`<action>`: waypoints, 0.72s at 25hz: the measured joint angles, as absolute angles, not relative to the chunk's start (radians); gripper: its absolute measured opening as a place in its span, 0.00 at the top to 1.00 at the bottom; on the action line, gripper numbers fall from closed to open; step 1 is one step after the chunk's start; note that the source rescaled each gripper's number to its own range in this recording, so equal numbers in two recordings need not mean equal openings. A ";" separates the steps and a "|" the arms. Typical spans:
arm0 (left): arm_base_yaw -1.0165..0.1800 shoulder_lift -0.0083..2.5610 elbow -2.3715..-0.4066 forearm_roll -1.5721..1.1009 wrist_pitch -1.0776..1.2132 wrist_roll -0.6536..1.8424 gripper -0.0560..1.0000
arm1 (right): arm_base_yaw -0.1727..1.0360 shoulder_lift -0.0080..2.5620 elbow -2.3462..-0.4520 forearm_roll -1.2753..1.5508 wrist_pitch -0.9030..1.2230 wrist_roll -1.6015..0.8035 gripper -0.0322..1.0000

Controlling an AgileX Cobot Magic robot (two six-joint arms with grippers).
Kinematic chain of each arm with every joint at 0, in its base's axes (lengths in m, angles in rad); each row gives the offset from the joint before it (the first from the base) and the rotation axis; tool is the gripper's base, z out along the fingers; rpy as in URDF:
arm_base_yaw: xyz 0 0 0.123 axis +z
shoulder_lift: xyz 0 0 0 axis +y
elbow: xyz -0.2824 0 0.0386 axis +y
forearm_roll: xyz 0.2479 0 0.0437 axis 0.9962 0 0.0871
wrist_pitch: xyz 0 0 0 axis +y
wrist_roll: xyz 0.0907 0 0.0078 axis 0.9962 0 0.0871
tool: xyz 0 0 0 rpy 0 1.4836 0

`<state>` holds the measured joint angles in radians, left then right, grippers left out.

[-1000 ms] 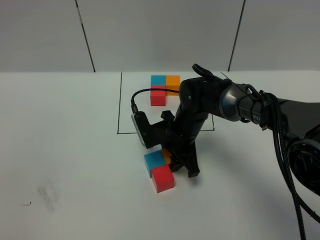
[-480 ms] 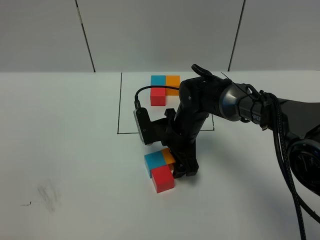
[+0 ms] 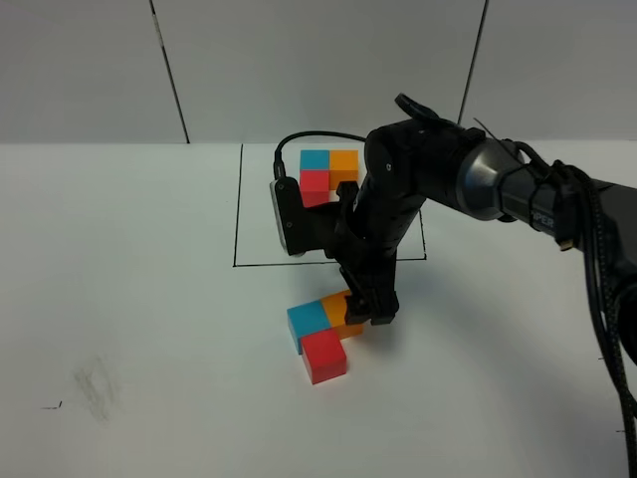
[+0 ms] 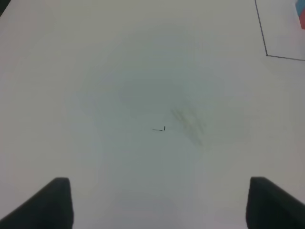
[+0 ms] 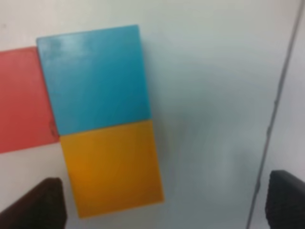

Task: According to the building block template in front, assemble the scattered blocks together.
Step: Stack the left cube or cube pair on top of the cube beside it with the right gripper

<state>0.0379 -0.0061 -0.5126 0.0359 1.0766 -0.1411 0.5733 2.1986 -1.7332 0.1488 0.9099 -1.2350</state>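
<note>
The scattered blocks lie joined in an L on the white table: blue block (image 3: 308, 321), orange block (image 3: 336, 309) and red block (image 3: 323, 356). My right gripper (image 3: 364, 319) hovers just above the orange block, open and holding nothing. The right wrist view looks straight down on the blue block (image 5: 93, 78), the orange block (image 5: 112, 167) and the red block (image 5: 24, 100), with the right gripper (image 5: 164, 210) spread wide. The building block template (image 3: 344, 161) sits farther back, partly hidden by the arm. My left gripper (image 4: 164, 205) is open over bare table.
A black outlined square (image 3: 237, 209) is drawn on the table around the template. Its corner (image 4: 265, 38) shows in the left wrist view. A faint smudge (image 3: 95, 386) marks the table at the front left.
My right gripper has opened, come away from the orange block and lifted up and back. The orange block now shows beside the blue one. The left arm has not moved.
</note>
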 joint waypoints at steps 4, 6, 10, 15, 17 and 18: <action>0.038 -0.006 -0.513 0.036 1.077 -0.141 0.00 | 0.573 2.120 -1.733 0.141 0.960 -1.126 0.22; 0.038 -0.006 -0.513 0.036 1.077 -0.141 0.00 | 0.573 2.082 -1.733 0.131 0.995 -1.046 0.22; 0.038 -0.006 -0.513 0.036 1.077 -0.141 0.00 | 0.573 2.013 -1.733 0.126 1.056 -0.846 0.22; 0.038 -0.006 -0.513 0.036 1.077 -0.141 0.00 | 0.573 1.944 -1.733 0.155 1.174 -0.609 0.22; 0.038 -0.006 -0.513 0.036 1.077 -0.141 0.00 | 0.573 1.924 -1.733 0.184 1.207 -0.552 0.22; 0.038 -0.006 -0.513 0.036 1.077 -0.141 0.00 | 0.573 1.916 -1.733 0.201 1.208 -0.535 0.22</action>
<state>0.0379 -0.0061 -0.5126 0.0359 1.0766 -0.1411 0.5733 1.9155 -1.7332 0.2008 1.2081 -0.5348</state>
